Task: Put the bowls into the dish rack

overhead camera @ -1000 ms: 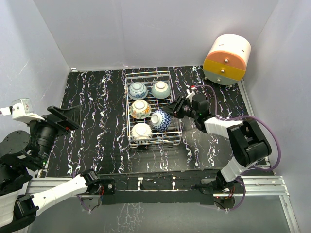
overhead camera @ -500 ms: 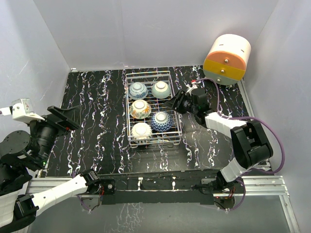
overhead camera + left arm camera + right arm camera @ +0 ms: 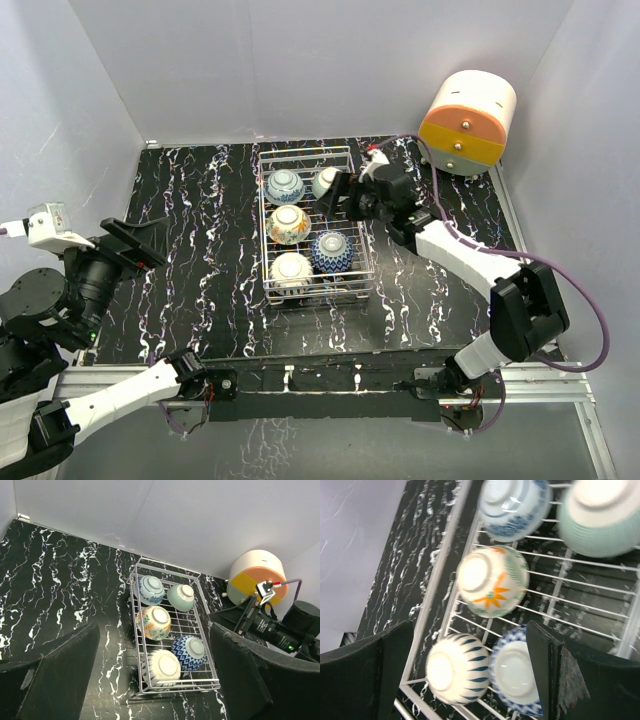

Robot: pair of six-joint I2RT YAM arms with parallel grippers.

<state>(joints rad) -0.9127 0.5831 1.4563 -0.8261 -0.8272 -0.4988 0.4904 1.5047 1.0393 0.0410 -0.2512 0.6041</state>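
Observation:
The dish rack (image 3: 263, 228) stands mid-table and holds several bowls, all base up. At the far end lie a blue-white bowl (image 3: 284, 186) and a mint bowl (image 3: 324, 181), then a leafy one (image 3: 289, 225). Nearest are a blue diamond-patterned bowl (image 3: 331, 251) and a cream striped bowl (image 3: 292, 270). My right gripper (image 3: 345, 195) hovers open over the rack's far right side, partly covering the mint bowl and holding nothing. In its wrist view the striped bowl (image 3: 455, 667) and blue bowl (image 3: 512, 675) lie below the fingers. My left gripper (image 3: 130, 245) hangs open far to the left.
A cream-and-orange drawer unit (image 3: 467, 122) stands at the back right corner. Pale walls close in the black marbled table (image 3: 190, 220) on three sides. The right arm stretches across the table right of the rack.
The right gripper has let go of the blue diamond-patterned bowl, which now rests base up in the rack. It opened wide and moved toward the rack's far end. The left arm stayed put.

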